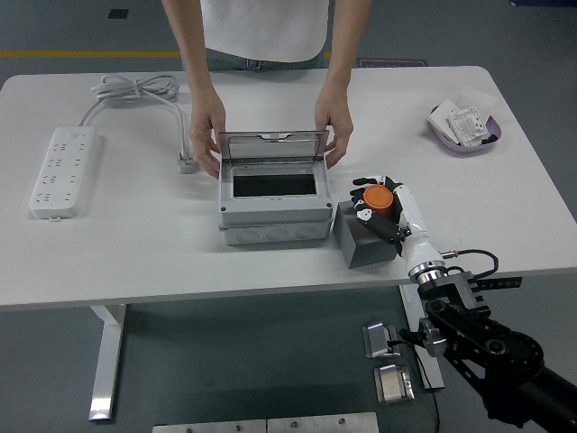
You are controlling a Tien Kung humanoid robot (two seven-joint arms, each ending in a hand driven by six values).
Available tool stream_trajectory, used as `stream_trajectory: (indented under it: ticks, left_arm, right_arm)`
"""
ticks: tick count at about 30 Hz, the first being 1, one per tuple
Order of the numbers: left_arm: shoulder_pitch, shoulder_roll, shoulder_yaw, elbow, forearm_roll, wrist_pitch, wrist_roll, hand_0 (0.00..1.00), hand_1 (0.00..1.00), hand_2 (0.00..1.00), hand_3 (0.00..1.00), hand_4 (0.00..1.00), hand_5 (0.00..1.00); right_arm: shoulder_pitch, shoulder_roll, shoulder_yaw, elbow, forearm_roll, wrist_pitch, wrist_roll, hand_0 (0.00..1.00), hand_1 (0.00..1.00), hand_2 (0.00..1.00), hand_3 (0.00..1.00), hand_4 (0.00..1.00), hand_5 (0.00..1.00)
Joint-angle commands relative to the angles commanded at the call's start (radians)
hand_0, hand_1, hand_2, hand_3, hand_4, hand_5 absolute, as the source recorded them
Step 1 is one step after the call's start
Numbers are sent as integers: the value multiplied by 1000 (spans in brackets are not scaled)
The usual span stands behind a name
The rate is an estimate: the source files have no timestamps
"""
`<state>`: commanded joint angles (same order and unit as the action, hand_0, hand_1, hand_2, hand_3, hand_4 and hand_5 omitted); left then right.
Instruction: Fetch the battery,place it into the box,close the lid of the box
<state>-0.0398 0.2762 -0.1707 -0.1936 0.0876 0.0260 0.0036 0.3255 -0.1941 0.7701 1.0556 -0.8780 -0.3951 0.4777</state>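
The battery (379, 200), orange on top, stands in a grey holder block (362, 242) right of the grey box (273, 209). My right hand (383, 206) has its fingers curled around the battery. The box is open, its clear lid (270, 146) standing upright at the back, and its inside is dark. A person at the far side holds both hands (206, 135) on the two ends of the lid. My left hand does not show.
A white power strip (62, 169) lies at the left, its cable (135, 90) and plug (186, 163) nearby. A purple dish (466, 127) with white packets sits at the far right. The table's near edge (270, 293) runs just below the box.
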Motion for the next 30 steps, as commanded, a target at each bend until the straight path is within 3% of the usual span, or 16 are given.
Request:
stream_trajectory:
  ticks: [12, 30]
  left_arm:
    - [1, 3, 10, -1, -2, 5, -2, 617, 686, 606, 625, 676, 92]
    - [-2, 2, 14, -2, 5, 6, -1, 617, 687, 608, 626, 680, 97]
  right_arm:
    - [17, 1, -3, 14, -30, -23, -18, 156, 378, 460, 362, 30, 2]
    - [49, -16, 10, 77, -105, -52, -56, 195, 387, 468, 360, 2, 2]
